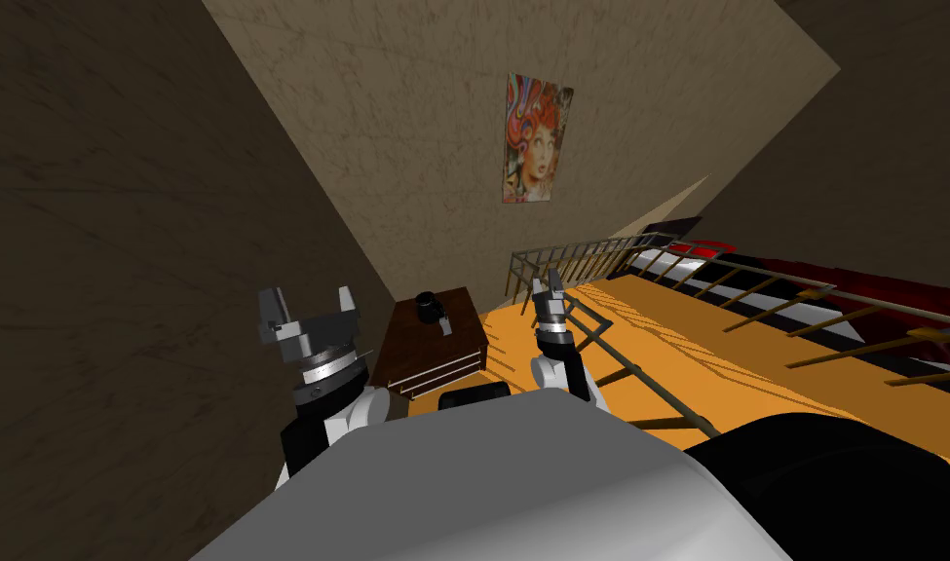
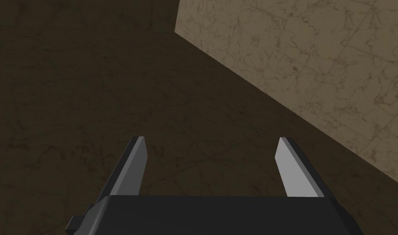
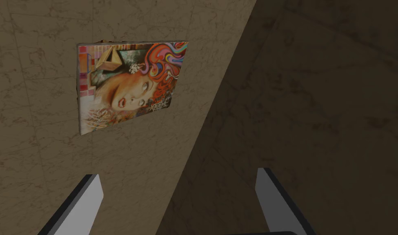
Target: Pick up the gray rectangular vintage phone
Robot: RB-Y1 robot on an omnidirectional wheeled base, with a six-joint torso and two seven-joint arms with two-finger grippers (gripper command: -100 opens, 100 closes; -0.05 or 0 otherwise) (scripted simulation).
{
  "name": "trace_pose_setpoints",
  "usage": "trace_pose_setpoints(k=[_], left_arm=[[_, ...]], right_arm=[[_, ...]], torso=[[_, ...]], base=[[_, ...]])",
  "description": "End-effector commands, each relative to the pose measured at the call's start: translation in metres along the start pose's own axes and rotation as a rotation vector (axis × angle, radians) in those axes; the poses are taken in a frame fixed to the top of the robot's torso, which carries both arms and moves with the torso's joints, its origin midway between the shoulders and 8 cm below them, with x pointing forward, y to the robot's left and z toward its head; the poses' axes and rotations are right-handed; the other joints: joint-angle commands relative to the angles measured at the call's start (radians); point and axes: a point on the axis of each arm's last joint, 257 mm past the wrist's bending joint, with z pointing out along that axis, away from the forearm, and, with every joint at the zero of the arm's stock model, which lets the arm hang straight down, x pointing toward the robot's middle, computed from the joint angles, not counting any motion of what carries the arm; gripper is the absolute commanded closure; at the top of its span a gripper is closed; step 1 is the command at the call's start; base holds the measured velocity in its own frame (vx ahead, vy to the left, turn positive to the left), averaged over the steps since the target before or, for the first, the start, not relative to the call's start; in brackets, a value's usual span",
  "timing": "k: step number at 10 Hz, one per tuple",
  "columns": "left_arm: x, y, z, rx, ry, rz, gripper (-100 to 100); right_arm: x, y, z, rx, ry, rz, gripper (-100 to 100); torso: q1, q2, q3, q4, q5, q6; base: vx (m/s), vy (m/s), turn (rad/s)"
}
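A small dark object with a grey part (image 1: pixel 431 308), seemingly the phone, sits on top of a dark brown nightstand (image 1: pixel 458 343) against the wall, ahead of me and between my two arms. My left gripper (image 1: pixel 309 300) is raised to the left of the nightstand, well short of it, its fingers (image 2: pixel 138 163) wide apart and empty. My right gripper (image 1: pixel 548 286) is held up to the right of the nightstand, over the orange floor. It is open too, with nothing between its fingers (image 3: pixel 90 196).
The nightstand has drawers with metal rail handles (image 1: pixel 443 375) on its front. A bed with a slatted metal frame (image 1: pixel 716 282) and red-and-black bedding stands to the right. Orange floor (image 1: pixel 580 341) lies between them. A colourful poster (image 1: pixel 536 138) hangs on the far wall.
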Motion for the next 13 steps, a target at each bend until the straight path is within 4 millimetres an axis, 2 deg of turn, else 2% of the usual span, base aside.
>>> trace_pose_setpoints(k=[1, 4, 6, 7, 9, 13], left_arm=[[-0.001, 0.015, -0.006, -0.041, 0.012, -0.011, -100], [-0.007, 0.049, -0.02, -0.128, 0.021, -0.045, -100], [-0.015, 0.079, -0.034, -0.203, 0.015, -0.077, -100], [-0.016, 0.081, -0.036, -0.208, 0.013, -0.076, -100], [-0.026, 0.109, -0.05, -0.277, -0.003, -0.117, -100], [-0.042, 0.142, -0.069, -0.355, -0.037, -0.162, -100]], right_arm=[[0.0, 0.0, 0.0, 0.0, 0.0, 0.0, 0], [0.0, 0.0, 0.0, 0.0, 0.0, 0.0, 0], [0.0, 0.0, 0.0, 0.0, 0.0, 0.0, 0], [0.0, 0.0, 0.0, 0.0, 0.0, 0.0, 0], [0.0, 0.0, 0.0, 0.0, 0.0, 0.0, 0], [0.0, 0.0, 0.0, 0.0, 0.0, 0.0, 0]], torso=[[0.0, 0.0, 0.0, 0.0, 0.0, 0.0], [0.001, 0.001, 0.001, 0.0, 0.0, 0.0], [0.001, 0.001, 0.001, 0.0, 0.0, 0.0], [0.001, 0.001, 0.001, 0.0, 0.0, 0.0], [0.001, 0.0, 0.0, 0.0, 0.0, 0.0], [0.0, 0.0, 0.0, 0.0, 0.0, 0.0]], base=[[-0.009, 0.0, -0.043], [-0.021, 0.005, -0.066], [-0.022, 0.006, -0.068], [-0.012, 0.005, -0.03], [-0.01, 0.003, -0.069], [-0.012, 0.0, -0.046]])
